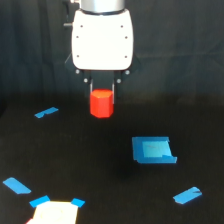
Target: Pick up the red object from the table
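Observation:
The red object (102, 103) is a small red-orange hexagonal block. It hangs between the fingers of my white gripper (102, 92), in the upper middle of the exterior view. The gripper is shut on its top part, and the block's lower half sticks out below the fingertips. The block looks lifted clear of the black table (100, 165), though the gap under it is hard to judge against the dark surface.
A blue square patch (153, 150) lies to the exterior view's right of the block. Blue tape strips lie at the left (46, 112), lower left (16, 185) and lower right (187, 195). A pale sheet with blue tape corners (54, 211) sits at the bottom edge.

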